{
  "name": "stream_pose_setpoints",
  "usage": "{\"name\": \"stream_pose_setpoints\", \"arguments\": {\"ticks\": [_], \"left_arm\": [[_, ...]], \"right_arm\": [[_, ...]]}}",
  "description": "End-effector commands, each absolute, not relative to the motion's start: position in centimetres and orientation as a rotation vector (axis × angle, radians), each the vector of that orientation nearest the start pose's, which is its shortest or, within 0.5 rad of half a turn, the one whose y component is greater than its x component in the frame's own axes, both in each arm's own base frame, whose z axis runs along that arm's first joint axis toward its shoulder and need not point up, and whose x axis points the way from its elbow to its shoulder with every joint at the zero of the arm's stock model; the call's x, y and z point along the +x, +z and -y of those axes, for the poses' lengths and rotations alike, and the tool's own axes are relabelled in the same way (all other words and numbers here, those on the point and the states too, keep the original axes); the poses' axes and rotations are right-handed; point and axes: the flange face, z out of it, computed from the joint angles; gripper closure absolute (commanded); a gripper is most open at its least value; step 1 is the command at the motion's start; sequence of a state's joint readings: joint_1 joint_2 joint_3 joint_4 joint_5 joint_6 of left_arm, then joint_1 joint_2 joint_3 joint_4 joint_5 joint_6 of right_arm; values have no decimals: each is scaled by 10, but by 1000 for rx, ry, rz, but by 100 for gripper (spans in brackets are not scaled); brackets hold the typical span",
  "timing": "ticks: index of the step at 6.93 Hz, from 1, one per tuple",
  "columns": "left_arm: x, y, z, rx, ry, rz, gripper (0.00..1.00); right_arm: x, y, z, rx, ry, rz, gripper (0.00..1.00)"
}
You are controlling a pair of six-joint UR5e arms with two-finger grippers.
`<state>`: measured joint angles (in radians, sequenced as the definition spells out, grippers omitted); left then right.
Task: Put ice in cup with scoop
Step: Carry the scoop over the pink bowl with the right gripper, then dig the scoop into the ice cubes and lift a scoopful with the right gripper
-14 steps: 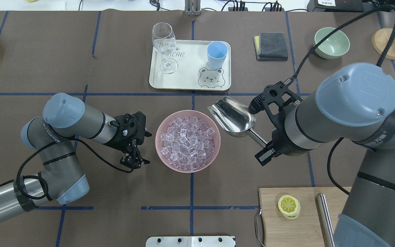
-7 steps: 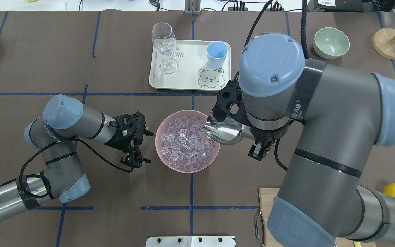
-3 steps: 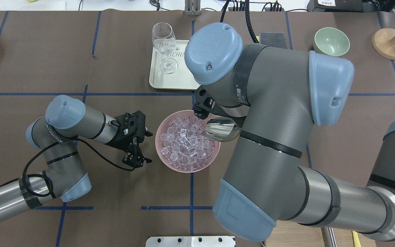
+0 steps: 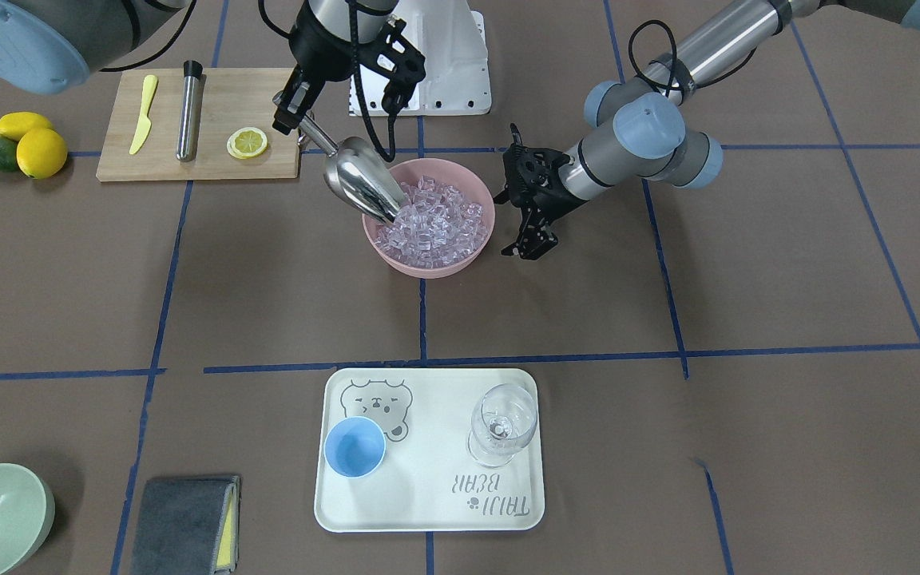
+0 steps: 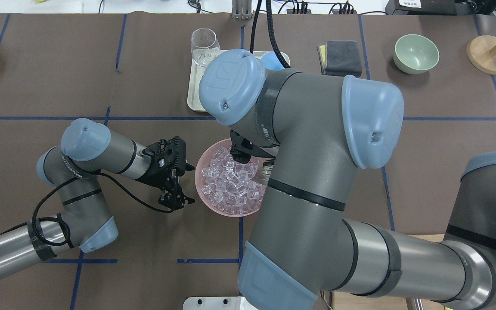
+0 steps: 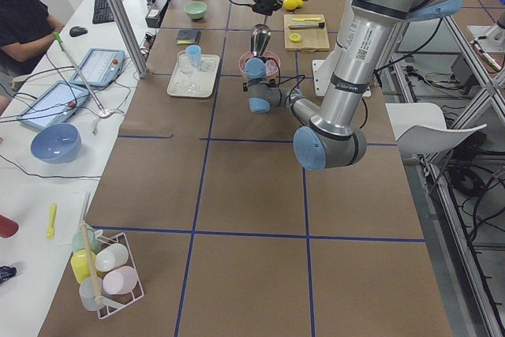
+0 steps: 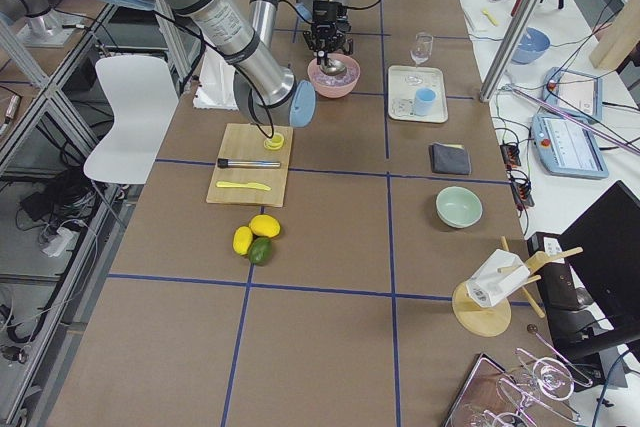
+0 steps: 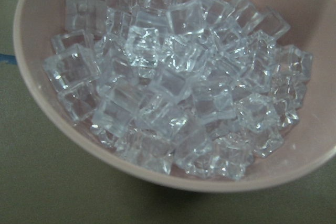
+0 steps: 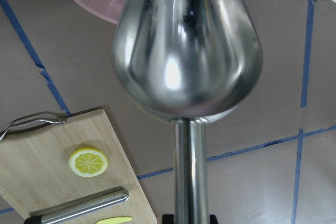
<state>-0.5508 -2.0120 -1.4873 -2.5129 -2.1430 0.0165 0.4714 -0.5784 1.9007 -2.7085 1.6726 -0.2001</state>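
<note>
Table (image 4: 668, 447): pink bowl (image 4: 428, 266) holds ice (image 4: 436, 224); cup (image 4: 354, 447) seemingly empty; right pincer (image 4: 287, 120) pinching scoop (image 4: 360, 188).

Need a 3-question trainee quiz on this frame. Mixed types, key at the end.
1. True or false: the cup already holds ice.
2. Which gripper holds the scoop? A) left B) right
3. Fill in: the scoop's mouth dips into the pink ____.
Key: 1 false, it looks empty; 2 B, the right gripper; 3 bowl.
</note>
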Motion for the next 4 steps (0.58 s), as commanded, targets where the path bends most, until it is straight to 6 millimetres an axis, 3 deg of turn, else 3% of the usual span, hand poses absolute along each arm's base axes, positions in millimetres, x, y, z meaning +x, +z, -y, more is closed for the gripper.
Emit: {"name": "stream_pose_setpoints", "arguments": {"ticks": [1, 4], "left_arm": [[521, 330, 413, 945, 1231, -1117, 0], [525, 329, 415, 944, 1231, -1117, 0]], "right_arm": [[-463, 97, 364, 120, -1326, 153, 100], [-489, 109, 348, 94, -1372, 111, 100]]}}
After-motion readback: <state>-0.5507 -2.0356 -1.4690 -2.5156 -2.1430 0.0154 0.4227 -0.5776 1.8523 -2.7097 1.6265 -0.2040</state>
